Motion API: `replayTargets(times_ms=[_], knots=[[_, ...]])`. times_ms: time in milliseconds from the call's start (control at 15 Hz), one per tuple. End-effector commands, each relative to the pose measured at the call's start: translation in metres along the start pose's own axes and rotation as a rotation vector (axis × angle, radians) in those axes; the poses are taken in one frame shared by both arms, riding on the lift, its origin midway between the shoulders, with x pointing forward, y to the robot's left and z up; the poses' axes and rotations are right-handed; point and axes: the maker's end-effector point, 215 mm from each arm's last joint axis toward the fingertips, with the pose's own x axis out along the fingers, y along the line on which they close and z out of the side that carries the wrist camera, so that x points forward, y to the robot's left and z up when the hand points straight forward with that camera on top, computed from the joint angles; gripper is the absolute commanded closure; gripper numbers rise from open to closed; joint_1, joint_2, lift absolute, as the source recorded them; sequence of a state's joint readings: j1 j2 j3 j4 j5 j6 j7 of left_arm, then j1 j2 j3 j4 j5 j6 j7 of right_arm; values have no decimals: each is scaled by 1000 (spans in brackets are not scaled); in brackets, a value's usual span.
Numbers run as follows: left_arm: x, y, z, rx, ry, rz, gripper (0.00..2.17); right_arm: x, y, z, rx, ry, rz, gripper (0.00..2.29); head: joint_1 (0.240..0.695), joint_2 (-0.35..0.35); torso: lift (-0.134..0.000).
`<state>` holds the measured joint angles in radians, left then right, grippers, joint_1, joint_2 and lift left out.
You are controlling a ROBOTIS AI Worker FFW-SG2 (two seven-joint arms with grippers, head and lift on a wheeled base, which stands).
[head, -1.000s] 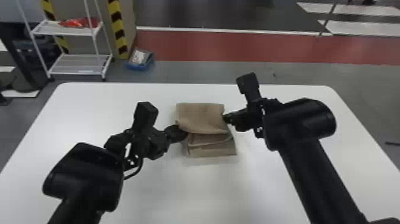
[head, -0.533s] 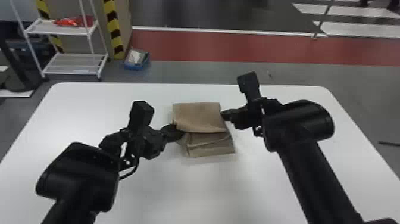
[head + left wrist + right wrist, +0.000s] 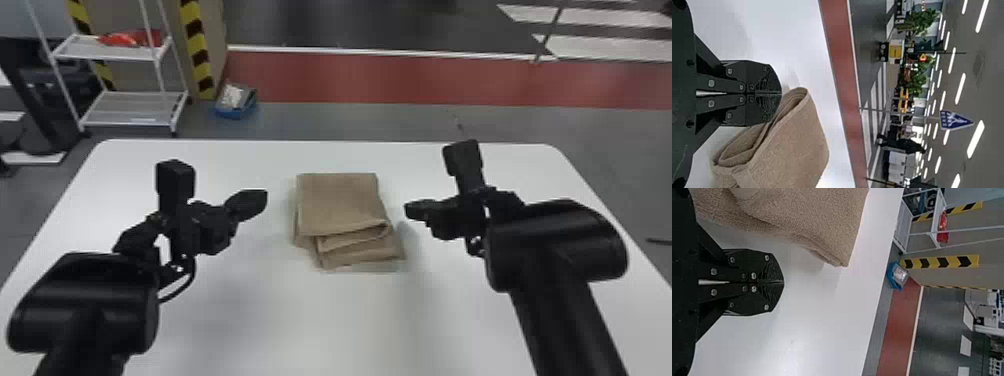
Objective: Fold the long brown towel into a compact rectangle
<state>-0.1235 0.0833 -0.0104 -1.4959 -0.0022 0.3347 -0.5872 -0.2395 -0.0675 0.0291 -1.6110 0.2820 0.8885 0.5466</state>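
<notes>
The folded brown towel [image 3: 340,202] lies on the white table [image 3: 280,325] between the left pincer [image 3: 265,195] and right pincer [image 3: 408,210], both pinched closed on nothing; its long axis runs away from the robot. The right looks slightly nearer; squaring the skewed near layers would likely need an inward move.

Only sign I can really make out is a blue one [image 3: 956,120] in the left wrist view, white walking figure and stripes on it, up on a thin pole [image 3: 899,112] well past the edge of the surface [image 3: 777,27]. Can't read any actual lettering or numbers, tbh.
</notes>
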Motion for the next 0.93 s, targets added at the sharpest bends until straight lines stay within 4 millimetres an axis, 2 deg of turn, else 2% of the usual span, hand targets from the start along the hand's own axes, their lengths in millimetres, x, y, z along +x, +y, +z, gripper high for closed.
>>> replayTargets(times_ms=[0,67,133,267,333,467,600,867], knots=[[-31,30,18,-57,-84,57,1909,-32,3,11,12,-61,-11,1946,695,-62,-123],[-46,42,24,-91,-129,82,1835,-42,8,21,-1,-102,-5,1946,695,-44,-123],[-58,49,29,-135,-171,92,1433,-49,17,34,-19,-146,7,1946,695,-33,-123],[-75,54,33,-135,-224,111,211,-52,33,60,-57,-214,30,1946,695,0,-123],[-80,55,31,-144,-228,117,-2,-50,36,69,-67,-222,30,1946,695,13,-123],[-80,53,26,-171,-236,110,-2,-30,34,54,-61,-181,41,1946,695,50,-123],[-81,49,24,-178,-243,103,6,0,36,32,-77,-132,57,1946,695,57,-123],[-77,45,20,-182,-235,95,22,27,30,1,-81,-84,47,1946,695,54,-123]])
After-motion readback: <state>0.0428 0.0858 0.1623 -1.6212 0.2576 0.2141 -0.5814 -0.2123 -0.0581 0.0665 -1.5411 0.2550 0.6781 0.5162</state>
